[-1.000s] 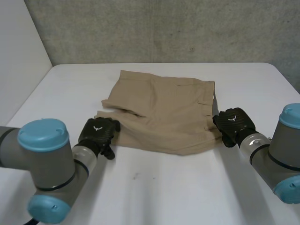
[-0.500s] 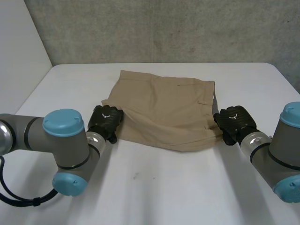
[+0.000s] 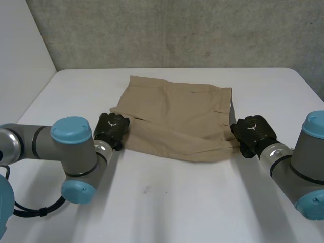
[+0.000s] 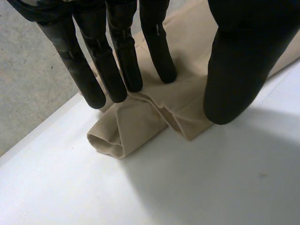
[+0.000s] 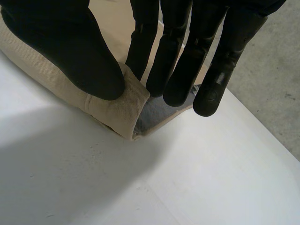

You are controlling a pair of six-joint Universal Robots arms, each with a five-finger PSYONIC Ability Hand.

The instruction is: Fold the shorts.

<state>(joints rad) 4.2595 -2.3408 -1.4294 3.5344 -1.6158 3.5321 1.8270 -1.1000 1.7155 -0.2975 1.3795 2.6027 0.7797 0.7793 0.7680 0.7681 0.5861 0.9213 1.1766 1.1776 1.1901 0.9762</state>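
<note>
Tan shorts (image 3: 177,121) lie flat across the middle of the white worktop (image 3: 167,207), reaching toward its far edge, as I hold them only at the right end of their near side. My left hand (image 3: 112,130) has straight fingers (image 4: 119,70) laid on the leg hem (image 4: 112,138) with the thumb still apart from them, not yet pinching the cloth. My right hand (image 3: 253,134) pinches the waistband (image 5: 117,105) corner, thumb on the outer face and fingers behind it.

To do this fold well, I judge that both hands should rise together and level. They should keep the cloth lightly taut between them so the near side does not sag. That side should then go straight over to the side nearest the far edge of the worktop and be laid down edge on edge. The grip at the hem should not be shallow, or any jerk could slip it.

No brand, label or writing can be read on the shorts; each hand's back carries a small white emblem (image 3: 112,124) without letters.
</note>
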